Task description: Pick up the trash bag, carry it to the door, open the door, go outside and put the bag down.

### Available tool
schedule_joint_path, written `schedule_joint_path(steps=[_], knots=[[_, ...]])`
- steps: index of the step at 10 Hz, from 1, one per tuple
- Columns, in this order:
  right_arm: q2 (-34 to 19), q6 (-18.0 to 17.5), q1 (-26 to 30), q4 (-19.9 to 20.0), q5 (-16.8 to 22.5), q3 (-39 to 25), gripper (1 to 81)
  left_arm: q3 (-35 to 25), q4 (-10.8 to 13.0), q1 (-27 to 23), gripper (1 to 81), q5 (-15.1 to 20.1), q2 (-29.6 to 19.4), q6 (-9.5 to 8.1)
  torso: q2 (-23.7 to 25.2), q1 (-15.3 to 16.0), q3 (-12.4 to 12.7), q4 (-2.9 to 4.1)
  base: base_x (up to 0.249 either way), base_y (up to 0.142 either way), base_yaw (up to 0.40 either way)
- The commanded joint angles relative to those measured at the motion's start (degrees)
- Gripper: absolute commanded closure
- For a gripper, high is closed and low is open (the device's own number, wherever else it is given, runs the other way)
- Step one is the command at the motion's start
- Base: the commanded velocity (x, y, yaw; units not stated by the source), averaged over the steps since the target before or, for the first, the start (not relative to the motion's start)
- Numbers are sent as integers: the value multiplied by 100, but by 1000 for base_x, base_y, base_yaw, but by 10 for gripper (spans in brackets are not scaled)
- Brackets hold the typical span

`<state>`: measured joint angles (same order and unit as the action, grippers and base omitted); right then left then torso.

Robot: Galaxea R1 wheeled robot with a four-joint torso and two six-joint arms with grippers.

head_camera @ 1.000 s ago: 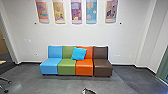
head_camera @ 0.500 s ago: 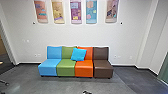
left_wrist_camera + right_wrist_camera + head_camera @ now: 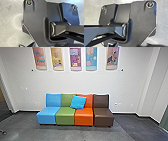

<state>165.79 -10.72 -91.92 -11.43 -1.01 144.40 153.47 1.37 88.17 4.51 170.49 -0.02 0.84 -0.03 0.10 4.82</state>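
Left claw: how far open, or what it has hold of, I cannot tell.
Right claw: the same; I cannot tell its state or load.
Dark patch (image 3: 146, 45): ragged, in the right wrist view; bag or shadow, I cannot tell.
Bag: I cannot tell where it is. If a claw has it with a thin pinch, its weight could work it loose on a turn.
Floor (image 3: 58, 133): grey; a low-hung bag could drag and tear.
Seats (image 3: 83, 117): blue, green, orange and brown, in a row ahead; driving straight on too far would bump them, and a swinging bag could catch a corner.
Cushion (image 3: 78, 102): blue, tilted against the green and orange backs; a knock could tip it.
Wall (image 3: 82, 82): behind the seats.
Opening (image 3: 4, 107): at the head view's left edge, perhaps a doorway; a tight turn there could scrape its side.
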Motion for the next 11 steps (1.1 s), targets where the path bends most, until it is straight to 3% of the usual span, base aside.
schedule_joint_path(steps=[1, 11], knots=[[-26, 34, 265, 27, 295, -71, 10, -9, -22, -261, 10, 349, -40, 11, 0, 3, 0, 0, 130, 0, 0], [-26, 70, 257, 27, 286, -80, 10, -1, -31, -261, 10, 349, -49, 11, 0, 3, 0, 0, 124, 0, 0]])
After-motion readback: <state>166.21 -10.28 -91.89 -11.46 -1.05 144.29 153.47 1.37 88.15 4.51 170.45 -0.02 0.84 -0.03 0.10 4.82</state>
